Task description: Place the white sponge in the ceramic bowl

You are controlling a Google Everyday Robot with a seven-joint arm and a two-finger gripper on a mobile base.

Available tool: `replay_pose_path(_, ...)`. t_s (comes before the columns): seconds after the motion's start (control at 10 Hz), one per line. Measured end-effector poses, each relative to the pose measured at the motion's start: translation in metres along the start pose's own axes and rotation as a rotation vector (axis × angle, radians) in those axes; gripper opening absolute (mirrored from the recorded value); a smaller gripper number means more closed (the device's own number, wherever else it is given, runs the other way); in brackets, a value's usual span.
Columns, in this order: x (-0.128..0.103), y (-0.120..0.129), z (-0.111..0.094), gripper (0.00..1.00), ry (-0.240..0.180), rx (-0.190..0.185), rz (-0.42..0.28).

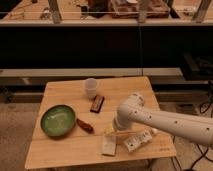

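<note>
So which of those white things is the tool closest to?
The white sponge, the plain block at the table's front, with the tool right at it. The labelled package lies farther off; the cup farthest.
</note>
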Motion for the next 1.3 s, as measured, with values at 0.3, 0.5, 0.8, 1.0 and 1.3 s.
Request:
replay_pose_path(0.3, -0.009, -0.023, -0.006, 0.8, -0.015, -0.002, -0.023)
replay_pose_path(0.5, -0.011, -0.051, -0.006, 0.8, -0.017, -0.004, -0.066)
replay_pose_path(0.8, -0.01, -0.071, 0.009, 0.8, -0.038, -0.009, -0.076)
replay_pose_path(1.0, -0.01, -0.068, 0.028, 0.8, -0.081, -0.001, -0.036)
replay_pose_path(1.3, -0.011, -0.045, 0.047, 0.8, -0.144, 0.025, 0.035)
